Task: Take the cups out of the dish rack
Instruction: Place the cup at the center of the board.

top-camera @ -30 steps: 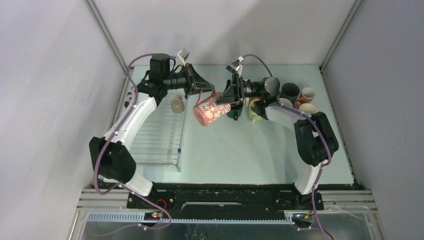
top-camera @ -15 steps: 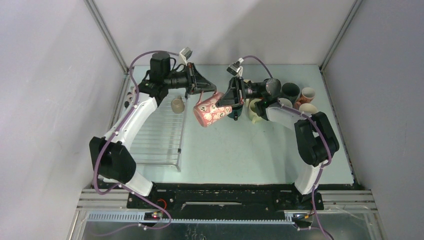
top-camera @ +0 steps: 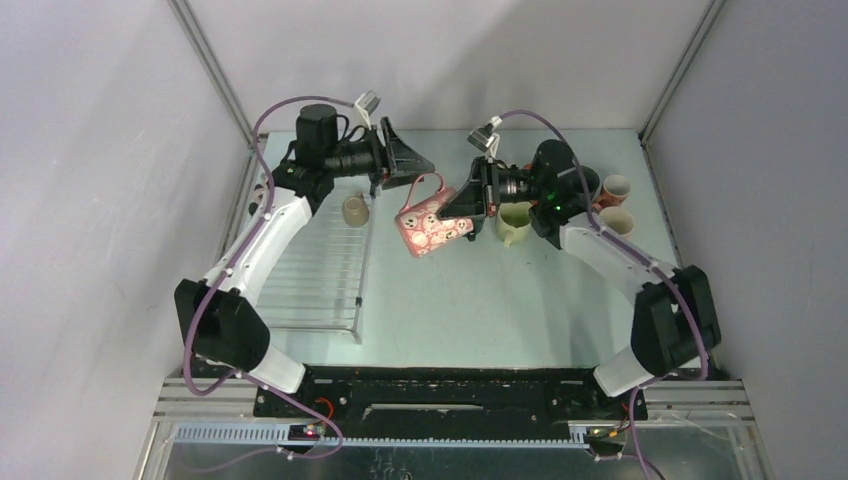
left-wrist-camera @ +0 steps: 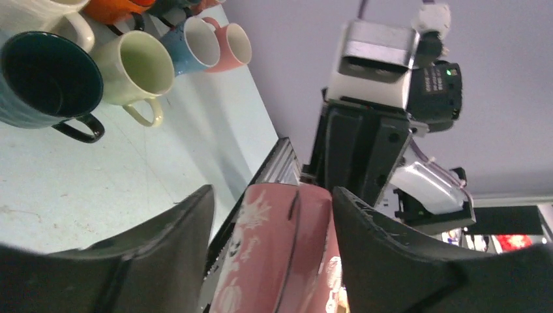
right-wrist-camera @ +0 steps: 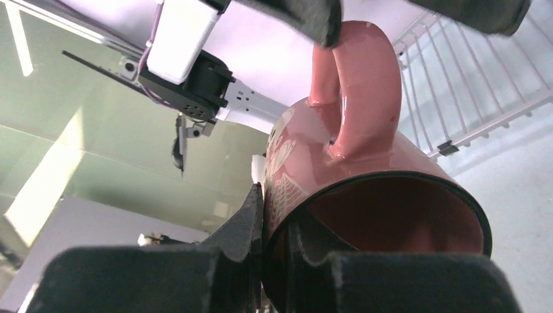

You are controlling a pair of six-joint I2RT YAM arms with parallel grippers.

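Pink patterned mug at frame centre, rim pinched in the right gripper, left gripper spread apart astride its handle, dish rack at left

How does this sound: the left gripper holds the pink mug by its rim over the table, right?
Not quite. The right gripper holds the pink mug by its rim over the table, one finger inside and one outside, as the right wrist view shows. The left gripper stands open.
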